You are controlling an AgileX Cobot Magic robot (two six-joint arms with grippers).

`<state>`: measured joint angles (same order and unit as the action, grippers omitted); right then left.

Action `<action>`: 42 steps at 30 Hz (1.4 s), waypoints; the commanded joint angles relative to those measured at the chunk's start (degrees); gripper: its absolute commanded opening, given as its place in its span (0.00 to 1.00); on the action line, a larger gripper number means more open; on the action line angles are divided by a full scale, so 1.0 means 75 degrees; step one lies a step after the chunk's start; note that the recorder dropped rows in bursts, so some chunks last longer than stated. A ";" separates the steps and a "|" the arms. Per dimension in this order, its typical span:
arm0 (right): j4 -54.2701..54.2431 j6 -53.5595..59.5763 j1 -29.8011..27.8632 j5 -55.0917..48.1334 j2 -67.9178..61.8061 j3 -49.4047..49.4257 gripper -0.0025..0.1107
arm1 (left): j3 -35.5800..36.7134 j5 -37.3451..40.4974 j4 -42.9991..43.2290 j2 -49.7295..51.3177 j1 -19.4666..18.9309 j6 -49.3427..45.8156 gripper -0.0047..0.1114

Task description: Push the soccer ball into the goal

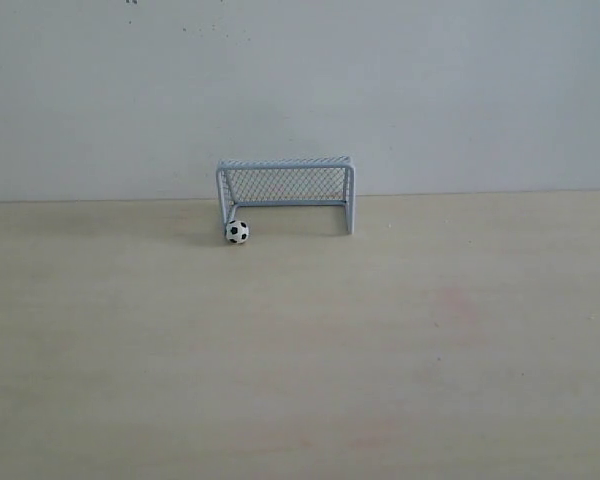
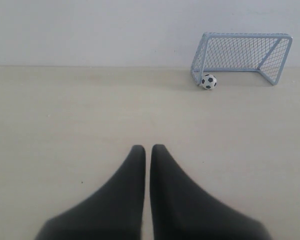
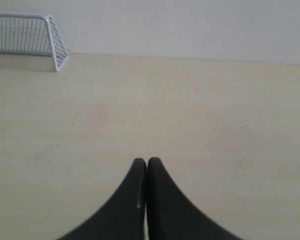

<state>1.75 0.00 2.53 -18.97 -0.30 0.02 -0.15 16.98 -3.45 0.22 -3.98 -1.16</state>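
The soccer ball (image 1: 237, 232) (image 2: 208, 81), tiny and white with black patches, rests on the table right at the goal's left front post. The goal (image 1: 286, 192) (image 2: 241, 56) (image 3: 30, 37) has a pale tube frame with mesh and stands against the back wall. Neither gripper shows in the exterior view. In the left wrist view, my left gripper (image 2: 148, 148) is shut with nothing in it, well short of the ball. My right gripper (image 3: 146, 161) is likewise shut and empty, far from the goal; the ball is out of the right wrist view.
A pale wooden table (image 1: 300, 380) spreads from the front edge to a plain grey-white wall (image 1: 300, 80) just behind the goal. A faint reddish stain (image 1: 455, 300) marks the wood right of centre.
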 commanded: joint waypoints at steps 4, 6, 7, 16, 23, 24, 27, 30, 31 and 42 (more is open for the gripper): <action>-0.0189 0.0055 -0.0033 -0.0126 0.0040 -0.0003 0.02 | 0.0020 -0.0001 -0.0081 -0.0029 0.0063 0.0053 0.08; -0.0189 0.0055 -0.0033 -0.0126 0.0040 -0.0003 0.02 | 0.0020 -0.0001 -0.0081 -0.0029 0.0063 0.0053 0.08; -0.0189 0.0055 -0.0033 -0.0126 0.0040 -0.0003 0.02 | 0.0020 -0.0001 -0.0081 -0.0029 0.0063 0.0053 0.08; -0.0189 0.0058 -0.0033 -0.0126 0.0040 -0.0003 0.02 | 0.0020 -0.0001 -0.0081 -0.0029 0.0063 0.0053 0.08; -0.0189 0.0000 -0.0183 -0.0126 0.0040 -0.0003 0.02 | 0.0020 -0.0001 -0.0081 -0.0029 0.0063 0.0053 0.08; -0.0189 0.0000 -0.0183 -0.0126 0.0040 -0.0003 0.02 | 0.0020 -0.0001 -0.0081 -0.0029 0.0063 0.0053 0.08; -0.0189 0.0000 -0.0183 -0.0126 0.0040 -0.0003 0.02 | 0.0020 -0.0001 -0.0081 -0.0029 0.0063 0.0053 0.08; -0.0189 0.0000 -0.0183 -0.0126 0.0040 -0.0003 0.02 | 0.0020 -0.0001 -0.0081 -0.0029 0.0063 0.0053 0.08; -0.0189 0.0000 -0.0183 -0.0126 0.0040 -0.0003 0.02 | 0.0020 -0.0001 -0.0081 -0.0029 0.0063 0.0053 0.08; -0.0189 0.0000 -0.0183 -0.0126 0.0040 -0.0003 0.02 | 0.0020 -0.0001 -0.0081 -0.0029 0.0063 0.0053 0.08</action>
<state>0.46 0.00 1.32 -20.26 -0.30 0.02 -0.15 16.98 -3.45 0.22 -3.98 -1.16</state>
